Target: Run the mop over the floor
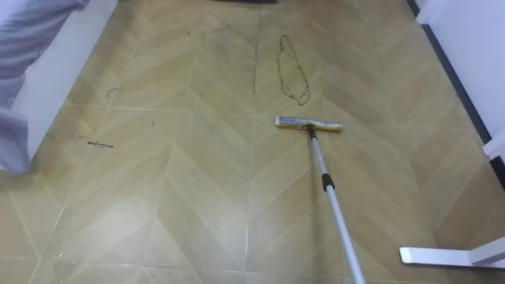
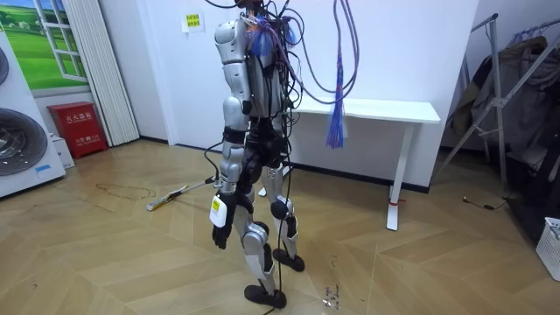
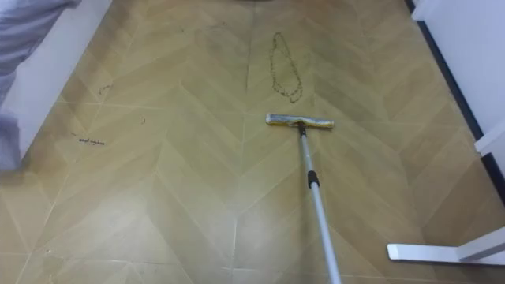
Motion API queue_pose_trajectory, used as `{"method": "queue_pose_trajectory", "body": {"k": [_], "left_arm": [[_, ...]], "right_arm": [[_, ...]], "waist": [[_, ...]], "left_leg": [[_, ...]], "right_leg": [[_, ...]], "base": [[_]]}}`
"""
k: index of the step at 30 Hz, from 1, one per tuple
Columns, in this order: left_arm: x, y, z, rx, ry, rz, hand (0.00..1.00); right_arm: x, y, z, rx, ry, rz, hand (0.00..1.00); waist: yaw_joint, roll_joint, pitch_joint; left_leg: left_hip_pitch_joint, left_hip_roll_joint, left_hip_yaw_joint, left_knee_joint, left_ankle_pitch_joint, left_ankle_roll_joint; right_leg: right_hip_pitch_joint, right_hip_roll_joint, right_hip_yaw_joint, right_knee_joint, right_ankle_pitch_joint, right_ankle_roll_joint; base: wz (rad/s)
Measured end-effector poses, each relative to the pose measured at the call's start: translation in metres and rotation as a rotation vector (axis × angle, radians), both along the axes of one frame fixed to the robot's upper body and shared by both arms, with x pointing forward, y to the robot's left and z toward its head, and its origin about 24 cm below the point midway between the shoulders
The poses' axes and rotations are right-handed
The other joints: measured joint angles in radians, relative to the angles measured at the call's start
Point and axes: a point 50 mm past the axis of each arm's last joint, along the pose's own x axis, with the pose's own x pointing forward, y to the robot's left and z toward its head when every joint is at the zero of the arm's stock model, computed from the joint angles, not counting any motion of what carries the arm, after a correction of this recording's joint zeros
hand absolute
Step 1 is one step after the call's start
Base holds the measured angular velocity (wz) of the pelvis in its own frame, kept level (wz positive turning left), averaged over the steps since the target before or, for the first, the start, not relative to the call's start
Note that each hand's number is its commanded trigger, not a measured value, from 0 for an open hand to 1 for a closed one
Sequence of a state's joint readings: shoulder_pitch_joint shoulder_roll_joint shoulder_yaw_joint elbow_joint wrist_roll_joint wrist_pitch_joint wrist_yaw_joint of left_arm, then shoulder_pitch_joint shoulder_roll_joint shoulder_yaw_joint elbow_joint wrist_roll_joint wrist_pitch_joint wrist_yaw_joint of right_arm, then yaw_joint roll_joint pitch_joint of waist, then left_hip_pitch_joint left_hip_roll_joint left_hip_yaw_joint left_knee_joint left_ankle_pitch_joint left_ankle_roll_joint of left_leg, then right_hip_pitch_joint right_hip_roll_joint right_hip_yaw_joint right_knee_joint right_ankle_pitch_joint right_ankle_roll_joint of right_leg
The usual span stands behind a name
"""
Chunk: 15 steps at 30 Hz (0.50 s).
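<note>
A mop lies on the wooden floor ahead of me. Its flat yellow-grey head rests just below a loop-shaped dirt mark. Its silver pole runs back toward me and leaves the bottom edge right of centre. In the room view I stand upright facing the room view's left, and the mop reaches out over the floor in front of me. My left hand hangs at my side, fingers relaxed and empty.
A white table foot lies at the lower right, and a dark baseboard runs along the right wall. White furniture borders the left. A white desk, a washing machine and a drying rack stand around.
</note>
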State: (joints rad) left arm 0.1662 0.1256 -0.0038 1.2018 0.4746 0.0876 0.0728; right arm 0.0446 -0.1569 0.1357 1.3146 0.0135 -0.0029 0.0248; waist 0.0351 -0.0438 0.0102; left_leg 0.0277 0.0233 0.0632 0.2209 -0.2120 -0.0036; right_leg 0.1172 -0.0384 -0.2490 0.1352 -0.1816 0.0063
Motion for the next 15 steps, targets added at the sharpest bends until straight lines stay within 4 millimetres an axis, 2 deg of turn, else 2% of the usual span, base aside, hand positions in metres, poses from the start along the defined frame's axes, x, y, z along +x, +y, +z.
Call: {"method": "queue_pose_trajectory", "body": {"k": [6, 10, 15], "left_arm": [[-0.0002, 0.0001, 0.0, 0.0, 0.0, 0.003, 0.0], [-0.0011, 0.0011, 0.0002, 0.006, 0.0, 0.015, 0.0], [-0.0014, 0.004, 0.0008, 0.02, -0.005, 0.043, 0.0]], "right_arm": [[-0.0001, 0.0, 0.0, -0.001, 0.001, 0.003, 1.0], [-0.0009, 0.0003, -0.0001, -0.002, 0.004, 0.013, 1.0], [-0.0013, 0.0002, -0.0002, -0.005, 0.006, 0.017, 1.0]], "waist": [[0.0, -0.001, -0.0006], [0.0, -0.006, -0.0038], [0.0, -0.005, -0.0031]], "left_leg": [[0.0, 0.0, -0.002, 0.001, 0.0, 0.0], [0.003, 0.0, -0.002, 0.001, 0.0, 0.0], [0.003, 0.0, -0.003, 0.001, 0.0, 0.0]], "right_leg": [[0.0, 0.0, -0.001, 0.001, 0.0, 0.0], [0.001, 0.0, 0.001, 0.001, 0.0, 0.0], [0.001, 0.0, 0.0, 0.001, 0.0, 0.0]], "base": [[0.0], [0.0], [0.0]]}}
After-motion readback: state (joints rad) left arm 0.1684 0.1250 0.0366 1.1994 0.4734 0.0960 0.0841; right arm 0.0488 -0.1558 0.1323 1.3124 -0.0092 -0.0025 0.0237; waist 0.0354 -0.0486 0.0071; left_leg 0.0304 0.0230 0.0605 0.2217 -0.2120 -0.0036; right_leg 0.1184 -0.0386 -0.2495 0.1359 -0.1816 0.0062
